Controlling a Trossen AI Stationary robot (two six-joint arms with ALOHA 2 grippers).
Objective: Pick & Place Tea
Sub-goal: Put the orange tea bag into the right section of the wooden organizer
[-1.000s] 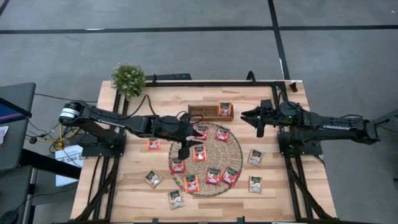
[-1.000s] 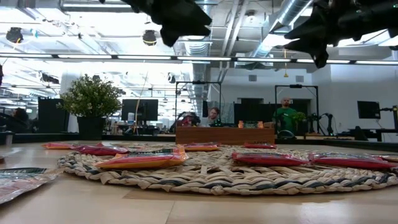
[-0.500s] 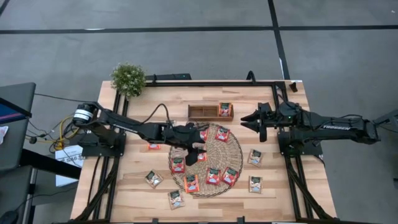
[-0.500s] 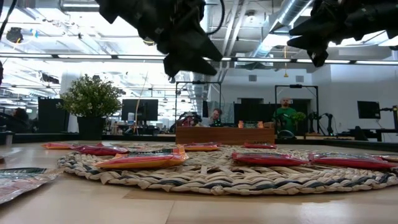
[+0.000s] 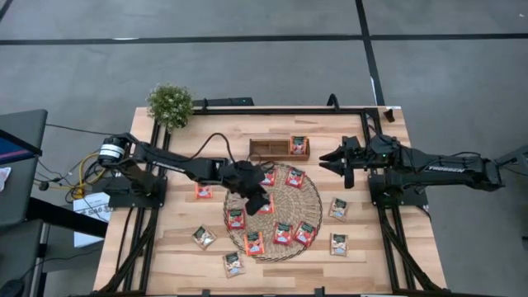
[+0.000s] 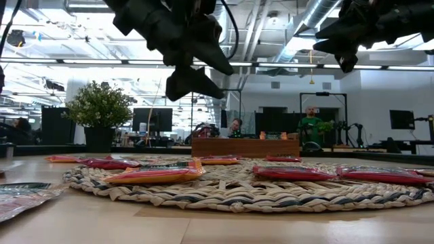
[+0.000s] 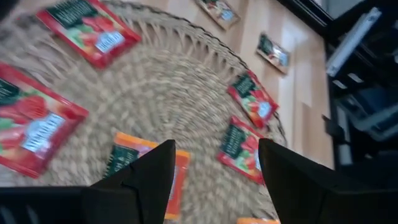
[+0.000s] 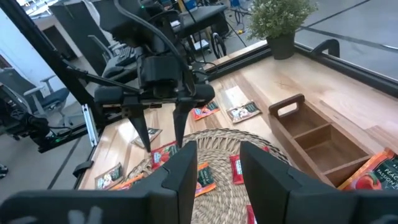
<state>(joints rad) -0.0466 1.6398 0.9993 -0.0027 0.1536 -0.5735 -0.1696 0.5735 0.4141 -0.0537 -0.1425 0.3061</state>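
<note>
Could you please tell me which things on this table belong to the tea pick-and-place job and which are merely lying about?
Belonging to the job:
- tea sachets, on the mat and the bare wood
- one sachet in the wooden tray
- left gripper, fingers open above the mat
- right gripper, waiting beside the tray

Lying about:
- woven mat
- potted plant

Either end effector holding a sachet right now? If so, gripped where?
Nothing is held. The left end effector hangs open over the straw mat, above an orange sachet, fingers empty. The right end effector waits near the wooden tray, also empty.
</note>
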